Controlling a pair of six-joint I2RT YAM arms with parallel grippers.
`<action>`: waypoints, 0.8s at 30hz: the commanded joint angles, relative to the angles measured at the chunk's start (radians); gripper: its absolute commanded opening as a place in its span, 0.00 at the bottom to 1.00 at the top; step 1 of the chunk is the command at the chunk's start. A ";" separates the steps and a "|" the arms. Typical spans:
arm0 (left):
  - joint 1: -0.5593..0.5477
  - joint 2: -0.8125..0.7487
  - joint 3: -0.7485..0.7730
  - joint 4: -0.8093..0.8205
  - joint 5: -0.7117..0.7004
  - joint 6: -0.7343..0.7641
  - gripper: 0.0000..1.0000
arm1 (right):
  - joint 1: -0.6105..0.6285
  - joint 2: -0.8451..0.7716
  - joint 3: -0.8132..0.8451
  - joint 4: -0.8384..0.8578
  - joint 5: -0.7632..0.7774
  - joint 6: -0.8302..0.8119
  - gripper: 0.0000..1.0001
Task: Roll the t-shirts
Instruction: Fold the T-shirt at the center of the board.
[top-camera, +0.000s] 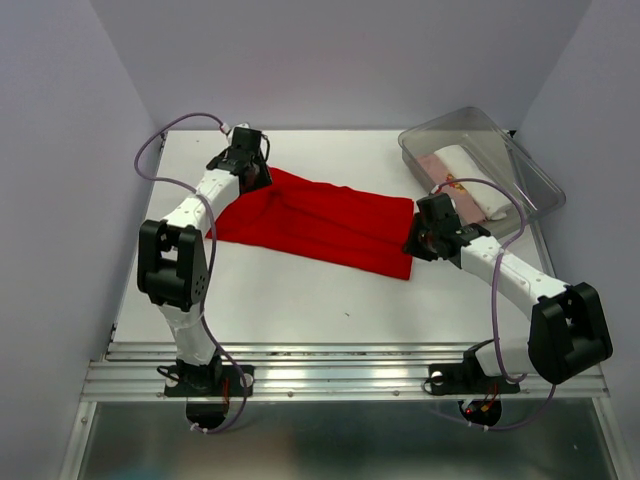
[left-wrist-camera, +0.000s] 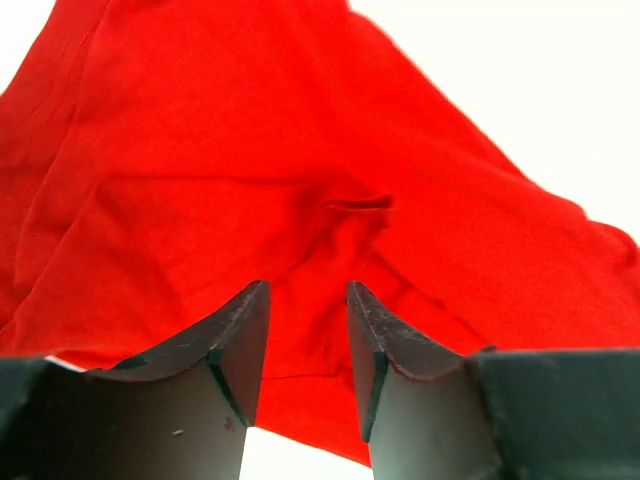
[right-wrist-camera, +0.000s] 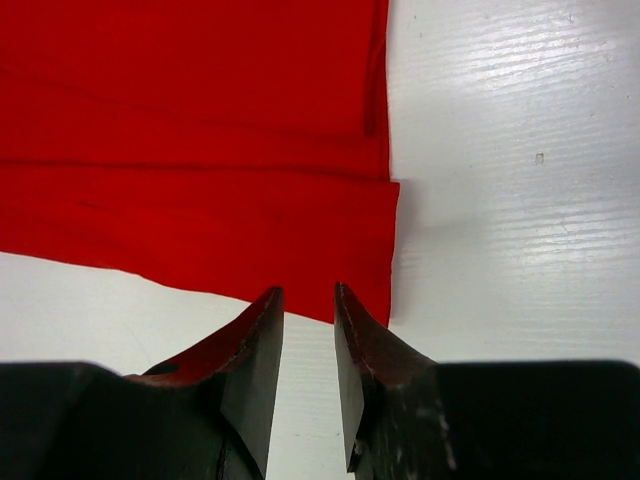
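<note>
Both parted, empty — left claw (left-wrist-camera: 307, 300), right claw (right-wrist-camera: 308, 298); red t-shirt (top-camera: 320, 220) on white table (top-camera: 300, 300), lilac walls (top-camera: 330, 60).

Clr plastic bin (top-camera: 537, 172) on wht table (top-camera: 300, 300), far-R corner; metal rail (top-camera: 350, 376) at near edge.

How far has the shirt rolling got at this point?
Done: a white roll and a pale pink roll sit in the clear bin. In hand: the red t-shirt lies folded into a flat strip, left claw and right claw open at its ends. Left: rolling it up.
</note>
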 joint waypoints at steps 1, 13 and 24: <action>0.035 -0.017 -0.081 -0.024 -0.008 -0.045 0.47 | -0.004 -0.021 -0.008 0.017 -0.011 -0.001 0.33; 0.030 0.048 -0.143 -0.007 -0.111 0.027 0.48 | -0.004 -0.020 -0.017 0.024 -0.019 -0.009 0.33; 0.030 0.099 -0.149 -0.037 -0.145 0.030 0.48 | -0.004 -0.006 -0.011 0.028 -0.022 -0.012 0.34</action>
